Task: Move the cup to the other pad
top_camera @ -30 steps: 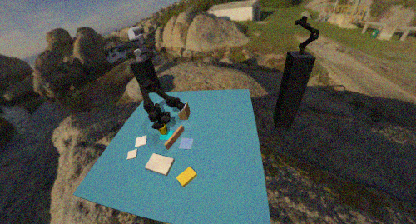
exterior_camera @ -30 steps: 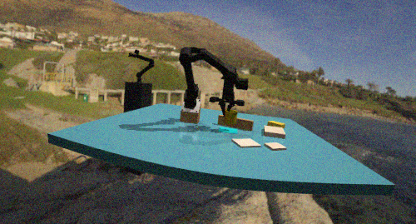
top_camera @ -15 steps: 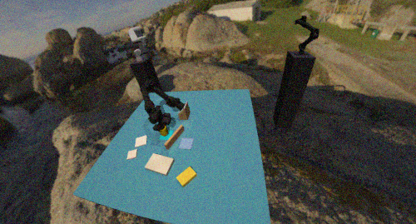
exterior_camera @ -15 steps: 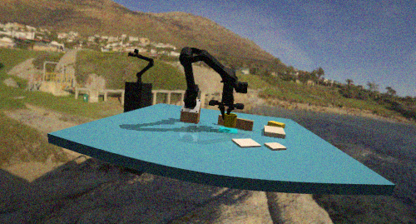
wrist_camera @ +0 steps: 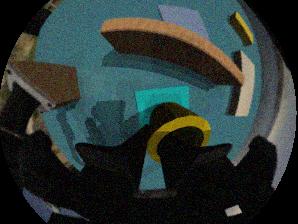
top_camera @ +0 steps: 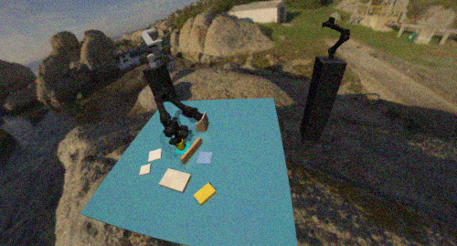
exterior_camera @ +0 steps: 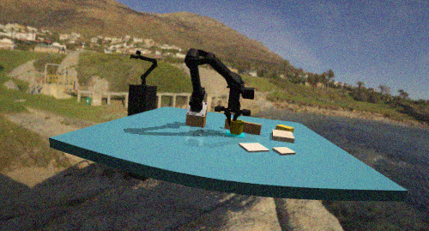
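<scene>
No readable writing or labels anywhere; grain too heavy. Tool (exterior_camera: 235, 116) clenched on the yellow cup (exterior_camera: 236, 126), gripping at the rim. Cup sitting on or just above the cyan pad (exterior_camera: 235, 135), can't tell which. Just beside the cup: brown wooden bar (top_camera: 191, 150); beyond the bar, pale blue pad (top_camera: 205, 157). Marbles not visible, cup interior dark in wrist view. Tool fingers only a black silhouette there, lower half of frame blocked. Pale tiles (top_camera: 154, 155) and yellow block (top_camera: 205, 193) lying further from the cup on the teal surface (top_camera: 256, 171).
</scene>
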`<state>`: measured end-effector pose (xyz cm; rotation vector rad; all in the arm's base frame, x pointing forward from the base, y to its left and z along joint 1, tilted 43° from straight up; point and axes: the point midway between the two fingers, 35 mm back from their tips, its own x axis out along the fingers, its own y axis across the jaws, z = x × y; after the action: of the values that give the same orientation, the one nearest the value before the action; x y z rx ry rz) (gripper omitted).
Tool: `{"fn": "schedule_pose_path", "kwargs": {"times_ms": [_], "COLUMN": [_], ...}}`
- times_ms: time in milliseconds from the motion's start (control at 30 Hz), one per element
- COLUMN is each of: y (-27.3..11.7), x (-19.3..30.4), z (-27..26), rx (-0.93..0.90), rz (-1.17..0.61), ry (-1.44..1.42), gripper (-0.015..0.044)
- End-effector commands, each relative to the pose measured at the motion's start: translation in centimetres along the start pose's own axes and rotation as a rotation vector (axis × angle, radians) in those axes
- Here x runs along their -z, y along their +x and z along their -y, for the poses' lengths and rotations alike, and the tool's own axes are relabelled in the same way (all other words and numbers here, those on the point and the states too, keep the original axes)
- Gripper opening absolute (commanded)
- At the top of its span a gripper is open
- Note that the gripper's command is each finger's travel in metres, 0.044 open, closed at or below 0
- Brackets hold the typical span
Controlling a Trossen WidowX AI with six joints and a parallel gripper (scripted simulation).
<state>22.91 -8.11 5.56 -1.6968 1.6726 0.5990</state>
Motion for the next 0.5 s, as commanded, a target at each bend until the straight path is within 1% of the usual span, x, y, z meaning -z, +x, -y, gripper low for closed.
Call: {"fn": "schedule_pose_path", "kwargs": {"times_ms": [0, 333, 467], "y": [-0.03, -0.03, -0.03], "x": [0.00, 0.00, 0.00], "z": [0.01, 0.01, 0.01], "rx": [0.000, 0.000, 0.000], "rz": [0.000, 0.000, 0.000], "ry": [0.000, 0.000, 0.000], "gripper": [0.0000, 0.0000, 0.0105]}}
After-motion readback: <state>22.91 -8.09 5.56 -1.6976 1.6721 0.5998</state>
